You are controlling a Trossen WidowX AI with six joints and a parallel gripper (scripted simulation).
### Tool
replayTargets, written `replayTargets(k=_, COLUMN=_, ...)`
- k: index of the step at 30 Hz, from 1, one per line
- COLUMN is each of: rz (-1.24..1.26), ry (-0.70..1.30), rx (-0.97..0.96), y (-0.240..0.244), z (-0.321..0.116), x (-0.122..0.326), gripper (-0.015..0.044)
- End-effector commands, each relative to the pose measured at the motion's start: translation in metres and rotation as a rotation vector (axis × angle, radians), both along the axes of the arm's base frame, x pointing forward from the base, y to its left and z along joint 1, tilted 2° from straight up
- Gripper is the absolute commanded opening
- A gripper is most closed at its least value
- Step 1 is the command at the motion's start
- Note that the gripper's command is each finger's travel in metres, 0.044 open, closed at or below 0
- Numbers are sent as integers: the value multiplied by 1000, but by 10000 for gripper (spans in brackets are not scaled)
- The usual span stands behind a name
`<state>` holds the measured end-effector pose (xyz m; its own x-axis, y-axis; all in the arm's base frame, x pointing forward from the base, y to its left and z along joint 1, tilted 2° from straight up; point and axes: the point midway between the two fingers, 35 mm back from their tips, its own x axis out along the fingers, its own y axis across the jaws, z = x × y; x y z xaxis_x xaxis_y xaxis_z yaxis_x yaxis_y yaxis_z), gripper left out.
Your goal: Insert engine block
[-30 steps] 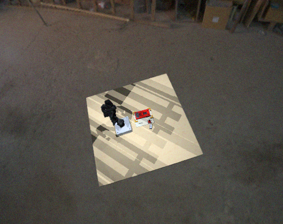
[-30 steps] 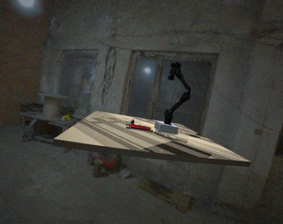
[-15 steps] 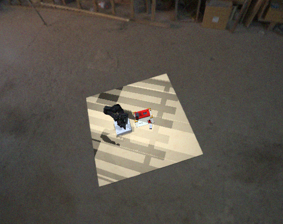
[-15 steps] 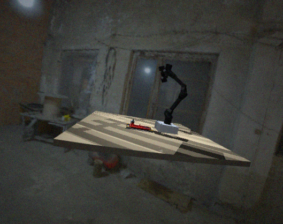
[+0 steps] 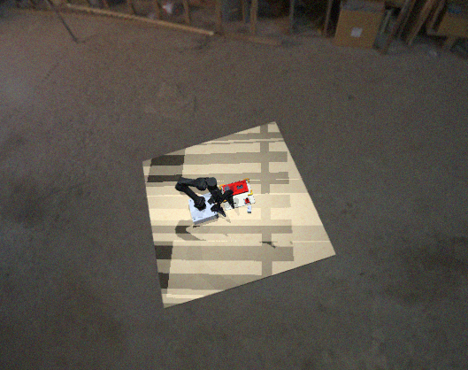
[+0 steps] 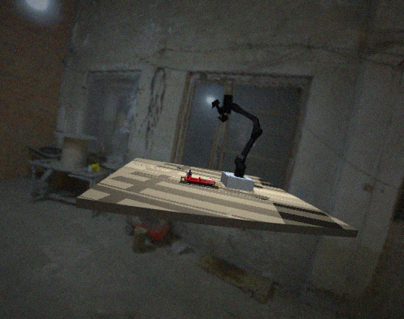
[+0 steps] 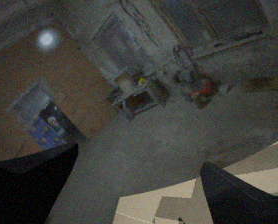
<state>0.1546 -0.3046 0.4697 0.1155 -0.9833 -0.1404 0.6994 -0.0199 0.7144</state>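
Observation:
The red car body (image 5: 241, 188) (image 6: 203, 181) with yellow corner pieces lies on the table beside the robot's base. A white plate-like part (image 5: 239, 204) with a small red piece on it lies along its side in the top view. A small grey-white block (image 5: 249, 210) stands just beyond that part; it may be the engine block, but it is too small to tell. The opening, rib and slot cannot be made out. My gripper (image 5: 229, 211) (image 6: 218, 111) (image 7: 142, 160) is open and empty, high above the table and well clear of the parts.
The wooden table top (image 5: 297, 230) (image 6: 115, 191) carries striped shadows. The arm's pale base box (image 5: 204, 215) (image 6: 237, 182) stands close beside the car body. The wrist view looks out over the room, with only a table edge low in the picture.

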Motion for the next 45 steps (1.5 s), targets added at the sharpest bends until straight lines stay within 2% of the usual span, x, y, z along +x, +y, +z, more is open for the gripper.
replayTargets(k=1, rz=53, ry=74, rx=46, y=-5, z=-18, x=18, gripper=440)
replayTargets(k=22, rz=443, ry=592, rx=354, y=-8, z=-151, x=114, gripper=440)
replayTargets(k=45, rz=940, ry=1028, rx=691, y=52, z=-300, x=171, gripper=440)
